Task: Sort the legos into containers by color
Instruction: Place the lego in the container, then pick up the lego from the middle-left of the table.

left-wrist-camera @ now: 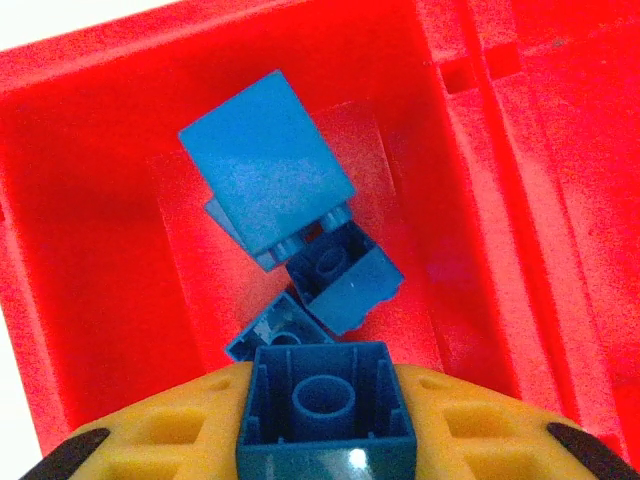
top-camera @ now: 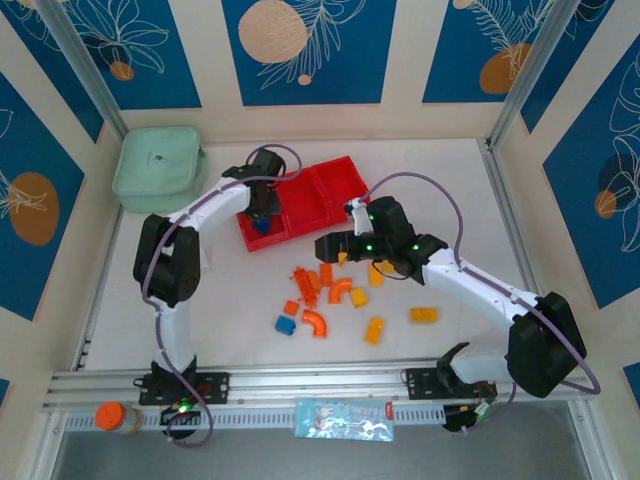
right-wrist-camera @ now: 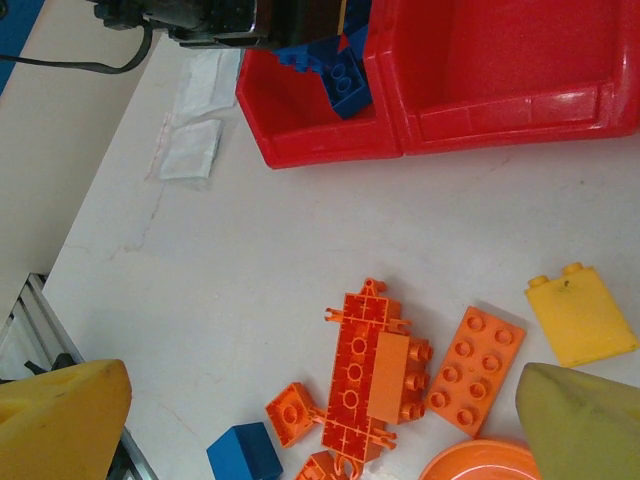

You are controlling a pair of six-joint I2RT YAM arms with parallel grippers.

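Observation:
My left gripper (top-camera: 262, 213) hangs over the left compartment of the red tray (top-camera: 318, 188) and is letting go of a blue brick (left-wrist-camera: 325, 412), which still sits between the yellow fingers (left-wrist-camera: 150, 430). Below it, several blue bricks (left-wrist-camera: 266, 166) lie in that compartment (left-wrist-camera: 90, 250). My right gripper (top-camera: 335, 247) stands open above the loose pile. Its fingers (right-wrist-camera: 62, 420) straddle a long orange plate (right-wrist-camera: 362, 375), an orange flat brick (right-wrist-camera: 475, 370) and a blue brick (right-wrist-camera: 245, 455), holding none of them. A yellow brick (right-wrist-camera: 580, 315) lies to the right. More orange and yellow bricks (top-camera: 316, 321) are scattered mid-table.
A mint green pouch (top-camera: 158, 160) lies at the back left. On the front rail sit an orange-capped jar (top-camera: 117, 417) and a printed packet (top-camera: 343, 418). The tray's right compartment (right-wrist-camera: 500, 50) holds nothing I can see. Two yellow bricks (top-camera: 424, 315) lie near the right arm.

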